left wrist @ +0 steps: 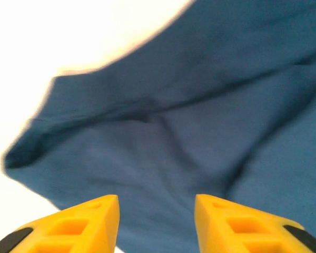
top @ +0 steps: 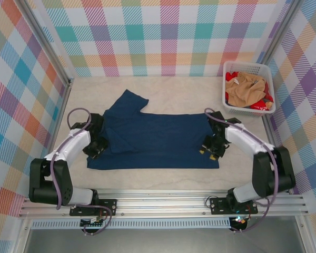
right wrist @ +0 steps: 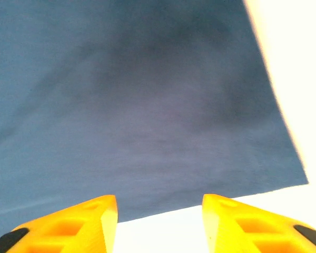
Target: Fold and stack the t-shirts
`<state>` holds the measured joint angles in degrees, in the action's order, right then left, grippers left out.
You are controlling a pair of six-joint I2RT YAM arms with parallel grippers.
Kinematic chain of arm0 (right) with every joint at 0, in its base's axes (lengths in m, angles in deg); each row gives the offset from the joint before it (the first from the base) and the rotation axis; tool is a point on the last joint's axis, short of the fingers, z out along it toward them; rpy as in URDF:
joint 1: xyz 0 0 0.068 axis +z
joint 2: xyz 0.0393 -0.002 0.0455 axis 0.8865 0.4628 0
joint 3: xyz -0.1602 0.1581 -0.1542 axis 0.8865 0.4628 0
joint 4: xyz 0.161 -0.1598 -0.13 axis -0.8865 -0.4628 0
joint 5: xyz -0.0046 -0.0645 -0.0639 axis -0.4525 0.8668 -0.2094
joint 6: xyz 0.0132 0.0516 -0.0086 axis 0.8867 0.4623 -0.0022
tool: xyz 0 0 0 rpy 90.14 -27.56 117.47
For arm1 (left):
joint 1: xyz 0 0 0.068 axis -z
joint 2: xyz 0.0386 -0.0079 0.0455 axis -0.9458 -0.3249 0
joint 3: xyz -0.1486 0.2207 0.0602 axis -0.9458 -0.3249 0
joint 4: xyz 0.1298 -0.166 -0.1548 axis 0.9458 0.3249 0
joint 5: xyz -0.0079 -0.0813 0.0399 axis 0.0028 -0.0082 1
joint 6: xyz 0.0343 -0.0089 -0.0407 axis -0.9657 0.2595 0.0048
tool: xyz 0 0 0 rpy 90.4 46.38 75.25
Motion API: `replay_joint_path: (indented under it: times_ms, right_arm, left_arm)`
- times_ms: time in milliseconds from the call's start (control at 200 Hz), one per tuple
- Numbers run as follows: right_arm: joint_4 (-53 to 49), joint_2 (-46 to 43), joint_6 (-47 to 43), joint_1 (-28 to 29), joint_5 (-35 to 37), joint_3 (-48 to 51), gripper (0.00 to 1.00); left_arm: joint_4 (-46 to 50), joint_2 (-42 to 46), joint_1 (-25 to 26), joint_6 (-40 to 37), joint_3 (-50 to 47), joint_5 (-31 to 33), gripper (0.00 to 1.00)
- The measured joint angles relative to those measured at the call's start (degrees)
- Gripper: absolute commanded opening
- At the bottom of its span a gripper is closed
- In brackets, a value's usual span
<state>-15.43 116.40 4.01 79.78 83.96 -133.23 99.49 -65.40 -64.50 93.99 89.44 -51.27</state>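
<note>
Left gripper (left wrist: 157,204) and right gripper (right wrist: 159,204) hover with jaws apart, holding nothing, over opposite ends of the navy t-shirt (top: 158,139) lying on the table (top: 195,89).

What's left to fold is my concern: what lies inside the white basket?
In the white basket, a crumpled tan-orange shirt lies on top of red cloth. Whatever sits beneath them, and the basket's floor, is covered, so the count cannot be told.

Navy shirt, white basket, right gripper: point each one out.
navy shirt (top: 158,142), top view, middle of the cloth
white basket (top: 245,64), top view, far rim
right gripper (top: 207,154), top view, midway between its fingertips
</note>
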Motion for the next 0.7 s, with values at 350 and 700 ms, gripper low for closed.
replay_joint_path:
  times_ms: [350,700]
  right_arm:
    - [16.98,-3.23,-1.01,0.33,-14.62,-0.66,0.49]
    - [17.66,-3.23,-1.01,0.37,-15.87,-0.66,0.48]
  left_arm:
    - [-6.80,-6.71,3.08,7.04,-0.26,-9.22,0.44]
    - [-8.63,-9.60,3.08,8.87,-0.22,-10.27,0.09]
